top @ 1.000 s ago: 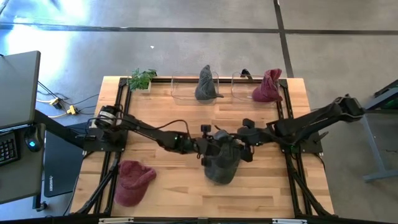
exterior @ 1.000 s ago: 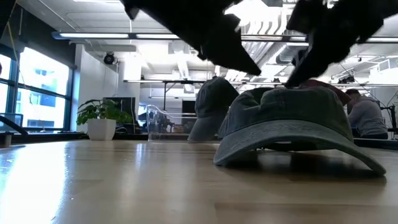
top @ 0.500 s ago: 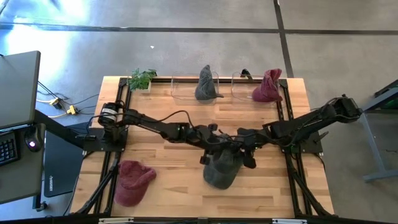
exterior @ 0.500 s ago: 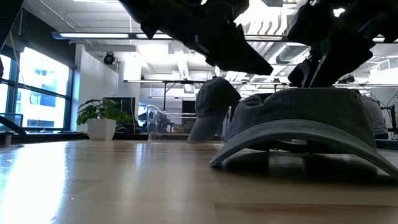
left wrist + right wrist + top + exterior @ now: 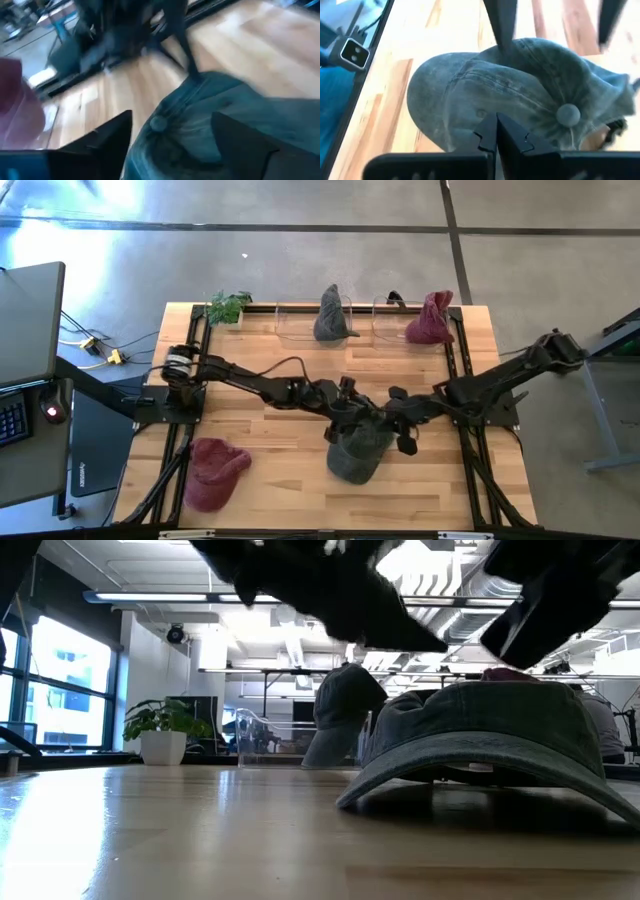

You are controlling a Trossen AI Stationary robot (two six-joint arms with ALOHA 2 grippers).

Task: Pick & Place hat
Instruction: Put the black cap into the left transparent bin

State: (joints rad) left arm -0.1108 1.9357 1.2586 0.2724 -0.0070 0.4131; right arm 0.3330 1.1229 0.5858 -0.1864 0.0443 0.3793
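A grey-green hat [image 5: 354,452] lies in the middle of the table, crown up, its brim [image 5: 470,765] on the wood. My left gripper [image 5: 171,115] hangs open over the crown, one finger to each side of the top button [image 5: 159,123]. My right gripper [image 5: 496,117] is shut, its tips just above the crown [image 5: 470,95] on the hat's right side. In the low view both grippers [image 5: 400,625] [image 5: 520,625] show as dark shapes a little above the hat, with a gap under them.
A red hat [image 5: 212,470] lies at the near left. At the far edge two clear bins carry a grey hat [image 5: 333,315] and a red hat [image 5: 430,320]; a potted plant [image 5: 230,306] stands far left. Black frame rails [image 5: 468,440] run along both table sides.
The grey-green hat has slid a little toward the near edge and settled flat on its brim. My left gripper has reached farther right over the crown. My right gripper, partly open before, has shut.
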